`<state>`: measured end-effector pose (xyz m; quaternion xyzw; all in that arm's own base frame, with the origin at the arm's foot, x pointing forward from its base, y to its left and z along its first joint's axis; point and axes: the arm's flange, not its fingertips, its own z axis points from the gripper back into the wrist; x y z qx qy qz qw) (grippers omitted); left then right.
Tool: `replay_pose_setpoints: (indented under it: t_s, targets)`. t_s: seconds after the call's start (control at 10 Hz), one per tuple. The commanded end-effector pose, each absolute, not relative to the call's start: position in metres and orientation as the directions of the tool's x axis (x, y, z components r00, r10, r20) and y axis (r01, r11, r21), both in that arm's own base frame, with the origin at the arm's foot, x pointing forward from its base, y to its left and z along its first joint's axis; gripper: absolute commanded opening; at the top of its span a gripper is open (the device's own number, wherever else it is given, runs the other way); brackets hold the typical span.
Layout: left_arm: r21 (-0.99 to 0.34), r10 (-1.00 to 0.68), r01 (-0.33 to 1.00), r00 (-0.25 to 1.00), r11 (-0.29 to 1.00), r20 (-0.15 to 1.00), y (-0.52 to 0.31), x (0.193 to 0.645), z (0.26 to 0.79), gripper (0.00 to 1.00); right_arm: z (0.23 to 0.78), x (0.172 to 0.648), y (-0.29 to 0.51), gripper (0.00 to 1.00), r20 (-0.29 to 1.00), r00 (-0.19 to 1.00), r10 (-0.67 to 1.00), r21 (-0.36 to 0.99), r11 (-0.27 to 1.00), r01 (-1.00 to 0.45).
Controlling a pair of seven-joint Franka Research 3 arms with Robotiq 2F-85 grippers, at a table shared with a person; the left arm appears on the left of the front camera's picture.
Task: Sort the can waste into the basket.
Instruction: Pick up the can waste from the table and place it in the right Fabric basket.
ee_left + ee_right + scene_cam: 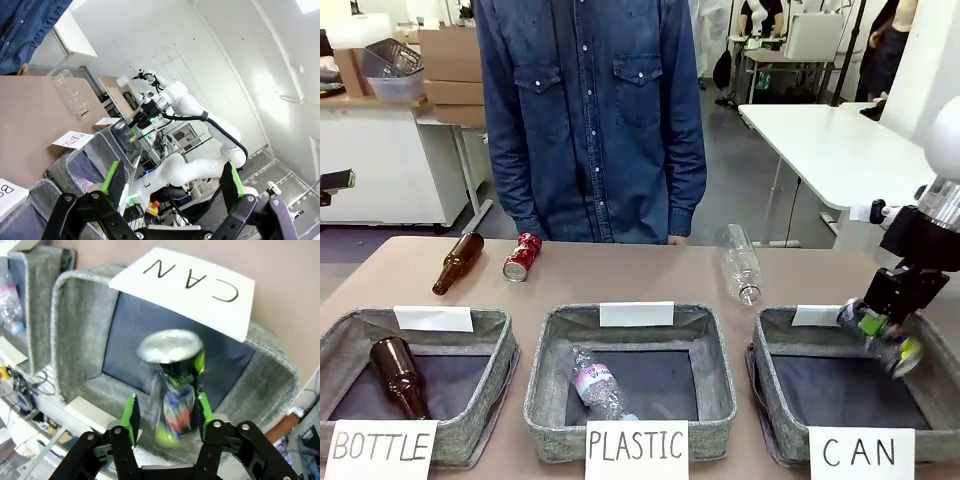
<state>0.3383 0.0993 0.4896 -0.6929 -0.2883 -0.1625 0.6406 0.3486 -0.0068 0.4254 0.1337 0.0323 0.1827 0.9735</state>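
Observation:
The black can [882,337] with silver ends hangs tilted over the right side of the grey CAN basket [770,352]. My right gripper [874,316] is just above it. In the right wrist view the can [175,385] is blurred between the green pads while the fingers [132,416] stay sharp, and a gap shows on one side, so my right gripper [167,412] is open with the can slipping down toward the basket's dark bottom [130,340]. The shiny red can [522,257] lies on the table at the far left. My left gripper [172,172] is open and holds nothing.
A brown bottle [457,262] lies beside the red can, and a clear plastic bottle [740,262] lies far right of centre. The BOTTLE basket [498,345] holds a brown bottle [398,375]; the PLASTIC basket [545,370] holds a plastic bottle [598,385]. A person [590,120] stands at the far edge.

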Motion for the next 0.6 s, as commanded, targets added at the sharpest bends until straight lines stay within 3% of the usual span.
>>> replay_pose_setpoints:
  t_s: [0.0,0.4,0.5]
  targets:
    - [-0.777,0.202,0.628,0.765,-0.030,0.611,0.0986,0.3394,0.4913,1.00,0.4261,0.3560,-0.0064,1.00,-0.018,0.929,0.370,0.246,0.902,-0.355]
    - [-0.777,0.202,0.628,0.765,-0.030,0.611,0.0986,0.3394,0.4913,1.00,0.4258,0.3574,-0.0068,1.00,-0.017,0.930,0.366,0.258,0.900,-0.350]
    - [-0.777,0.202,0.628,0.765,-0.030,0.611,0.0986,0.3394,0.4913,1.00,0.4317,0.3594,-0.0080,1.00,0.018,0.938,0.347,0.335,0.882,-0.333]
